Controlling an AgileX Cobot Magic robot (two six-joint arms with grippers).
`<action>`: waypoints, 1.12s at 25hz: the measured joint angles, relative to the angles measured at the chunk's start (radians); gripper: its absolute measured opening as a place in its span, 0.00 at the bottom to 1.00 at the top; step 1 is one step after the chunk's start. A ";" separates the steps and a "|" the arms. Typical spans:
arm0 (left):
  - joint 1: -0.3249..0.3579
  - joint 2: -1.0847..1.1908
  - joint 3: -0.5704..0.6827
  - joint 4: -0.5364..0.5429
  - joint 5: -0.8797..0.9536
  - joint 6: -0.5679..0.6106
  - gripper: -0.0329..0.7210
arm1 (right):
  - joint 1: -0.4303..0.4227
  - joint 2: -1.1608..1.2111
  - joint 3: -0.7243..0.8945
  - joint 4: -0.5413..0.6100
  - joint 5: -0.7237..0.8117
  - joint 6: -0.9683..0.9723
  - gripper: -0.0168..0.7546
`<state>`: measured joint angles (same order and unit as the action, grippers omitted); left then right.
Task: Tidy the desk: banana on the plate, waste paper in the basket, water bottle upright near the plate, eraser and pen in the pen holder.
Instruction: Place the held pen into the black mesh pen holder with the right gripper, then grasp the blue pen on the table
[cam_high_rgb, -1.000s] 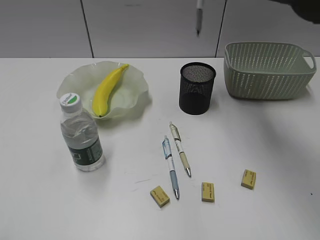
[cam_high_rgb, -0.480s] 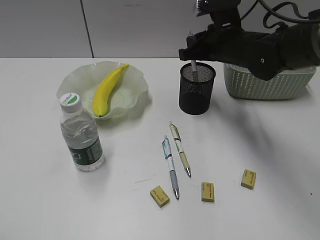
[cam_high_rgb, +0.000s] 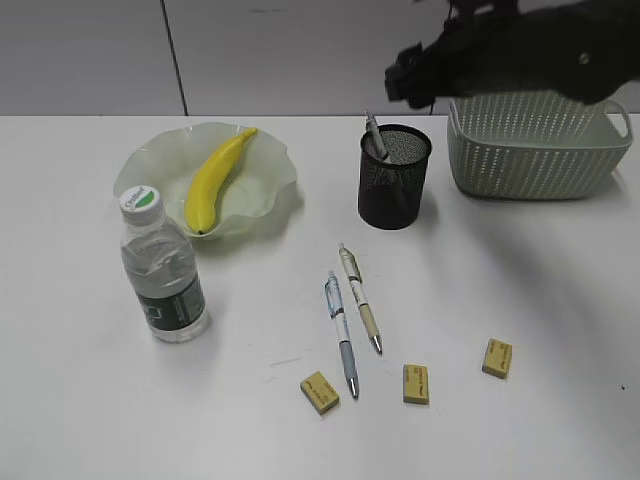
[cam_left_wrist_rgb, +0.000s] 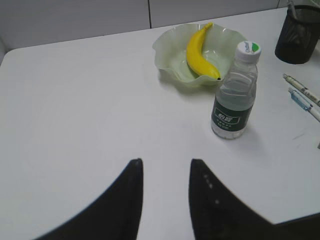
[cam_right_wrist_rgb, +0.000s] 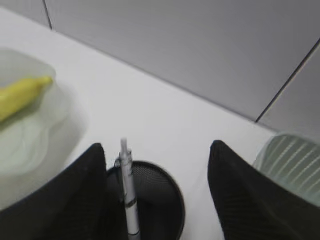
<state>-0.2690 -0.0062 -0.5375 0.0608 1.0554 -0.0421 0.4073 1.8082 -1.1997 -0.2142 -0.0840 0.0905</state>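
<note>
My right gripper (cam_right_wrist_rgb: 157, 192) stands open and empty above the pen holder (cam_high_rgb: 394, 176) at upper centre, a pen (cam_high_rgb: 375, 137) leaning inside it — my left gripper (cam_left_wrist_rgb: 165, 192) half open, idle — so next I judge comes a pen low in the frame.

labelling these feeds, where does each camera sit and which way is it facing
Exterior view: raised at the desk's near edge, slanting down toward the back wall; the blurred dark right arm shows top right.
Left wrist view: on the left arm, low over bare desk, facing the plate, banana and water bottle; the left claw fills the bottom.
Right wrist view: on the right arm, above the pen holder, facing the wall; the open right claw frames it.
Shared: all three show the pen holder with one pen inside.
</note>
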 joint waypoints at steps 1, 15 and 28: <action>0.000 0.000 0.000 0.000 0.000 0.000 0.36 | 0.000 -0.054 0.000 -0.010 0.027 0.000 0.69; 0.000 0.000 0.000 0.000 0.000 0.000 0.36 | 0.000 -0.962 0.442 0.020 1.101 0.040 0.52; 0.000 0.216 -0.038 -0.046 -0.084 0.066 0.37 | 0.000 -1.735 0.683 0.098 1.141 0.058 0.51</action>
<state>-0.2690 0.2099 -0.5754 0.0148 0.9710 0.0237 0.4073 0.0727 -0.5168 -0.1161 1.0566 0.1484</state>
